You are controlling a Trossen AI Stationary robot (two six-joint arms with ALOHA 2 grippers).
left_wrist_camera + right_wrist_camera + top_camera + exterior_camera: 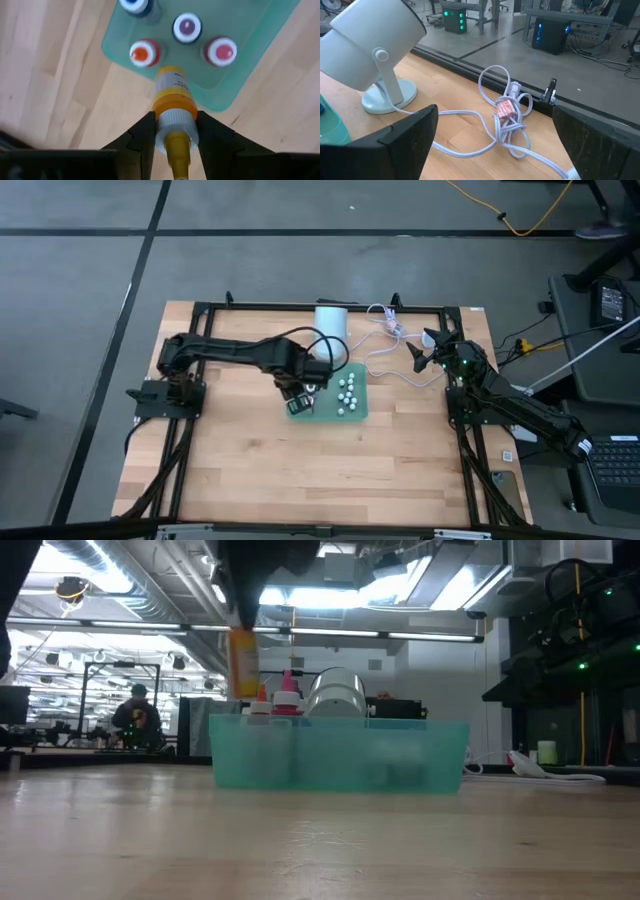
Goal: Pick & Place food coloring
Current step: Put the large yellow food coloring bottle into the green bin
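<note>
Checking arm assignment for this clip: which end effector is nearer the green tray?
Left. The left end effector hangs over the green tray, shut on a yellow bottle; the right end effector waits open, off to its side.

A robotics lab or workshop: a butcher-block table (300,470) in a black metal frame (190,310) stands on a grey concrete floor (80,330), with exposed ceiling ducts (120,565) and strip lights (380,635), computer towers (552,35) with glowing LEDs, trailing cables (500,215), and a person (135,715) at a distant bench
</note>
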